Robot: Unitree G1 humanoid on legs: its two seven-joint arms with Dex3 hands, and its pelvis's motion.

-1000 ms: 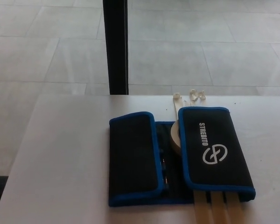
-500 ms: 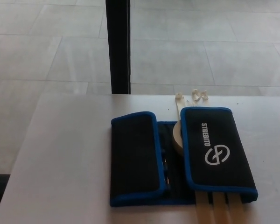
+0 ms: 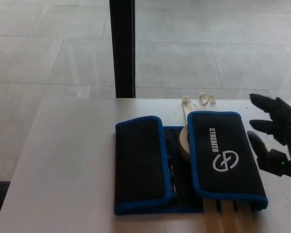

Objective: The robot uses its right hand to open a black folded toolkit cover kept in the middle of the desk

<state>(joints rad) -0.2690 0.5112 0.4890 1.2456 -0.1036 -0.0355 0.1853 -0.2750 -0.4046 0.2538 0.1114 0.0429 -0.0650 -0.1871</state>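
Note:
The black toolkit cover (image 3: 184,162) with blue trim lies in the middle of the white desk (image 3: 72,160), both side flaps folded inward. Its right flap (image 3: 225,155) carries a white STREBITO logo; the left flap (image 3: 140,165) is plain. A roll of beige tape (image 3: 183,141) shows in the gap between the flaps. Strips of tape (image 3: 228,218) stick out at the near edge and at the far edge (image 3: 185,104). My right hand (image 3: 276,138) hovers just right of the right flap, fingers spread apart, holding nothing. My left hand does not show.
A black vertical post (image 3: 122,48) stands behind the desk's far edge, with grey tiled floor (image 3: 208,53) beyond it. The desk's left edge runs diagonally at the picture's left.
My right hand has come into view from the right and now hovers beside the right flap. The cover has not moved; the camera shifted slightly a second ago.

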